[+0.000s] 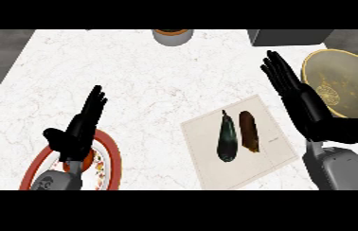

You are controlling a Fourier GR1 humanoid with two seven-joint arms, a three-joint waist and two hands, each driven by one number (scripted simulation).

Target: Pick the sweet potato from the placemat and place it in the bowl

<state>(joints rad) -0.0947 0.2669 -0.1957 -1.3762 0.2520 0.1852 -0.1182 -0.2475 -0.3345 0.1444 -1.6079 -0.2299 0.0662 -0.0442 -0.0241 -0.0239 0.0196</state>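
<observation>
Brown and elongated, the sweet potato lay on a pale placemat, just right of a dark eggplant. Far right stood the yellow bowl. Between them the right hand hovered, fingers straight. Near left, the left hand rested open over a red-rimmed plate.

1 head view looks steeply down onto the counter.

Brown sweet potato (dark eggplant beside), beige placemat.
</observation>
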